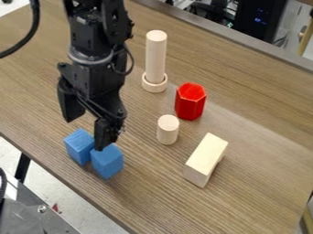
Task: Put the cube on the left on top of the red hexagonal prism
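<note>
The left blue block (79, 146) is mine to lift, resting flat on the table beside its blue twin (107, 161); whether they touch, I can't tell. My claw (86, 133) hangs over it with its fingers wide apart and nothing gripped. One finger is toward the block's far side, the other by the seam between the blocks, I judge so that I can straddle just the one. That seam is tight, and I could nudge the twin going down.

The red six-sided block (190, 101) stands upright, its flat top ready as a perch. Nearer to me is a short wooden peg (168, 129), which I should carry over; a tall rod (156, 57) stands in a ring (154, 84), and a pale wooden block (206, 160) lies on its side.

Under all this is a brown wood-grain table (256, 183); beyond its far edge is dark equipment (254, 18).
</note>
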You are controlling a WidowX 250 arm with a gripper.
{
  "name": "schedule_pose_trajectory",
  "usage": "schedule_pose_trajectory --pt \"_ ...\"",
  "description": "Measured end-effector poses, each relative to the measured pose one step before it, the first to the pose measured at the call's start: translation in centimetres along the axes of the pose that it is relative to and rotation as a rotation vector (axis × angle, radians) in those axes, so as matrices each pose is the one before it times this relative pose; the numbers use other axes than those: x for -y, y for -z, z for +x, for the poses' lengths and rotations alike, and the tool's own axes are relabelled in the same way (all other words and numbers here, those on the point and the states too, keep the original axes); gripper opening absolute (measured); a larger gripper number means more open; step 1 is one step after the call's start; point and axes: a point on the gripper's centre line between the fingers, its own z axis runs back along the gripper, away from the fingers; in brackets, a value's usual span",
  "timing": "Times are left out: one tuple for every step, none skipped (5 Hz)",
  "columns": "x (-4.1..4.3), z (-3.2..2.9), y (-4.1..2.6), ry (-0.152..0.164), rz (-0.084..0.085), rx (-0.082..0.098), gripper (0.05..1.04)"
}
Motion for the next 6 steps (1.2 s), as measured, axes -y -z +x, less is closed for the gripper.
schedule_pose_trajectory --pt "-0.01 -0.051 0.236 0.0094 -0.0118 -0.0097 1.0" --pt "-0.275 -0.706 0.814 0.0114 0.0087 -0.0159 1.0" --pt "-0.386 0.06 0.839 -0.004 -0.0106 -0.013 1.0" --pt "-0.296 0.149 0.455 -0.0055 0.004 -0.0173 1.0" --pt "-0.37 0.67 0.33 -0.0058 0.0083 -0.0005 1.0" --pt "-0.949 0.746 0.321 -0.0291 0.0023 0.0049 0.997"
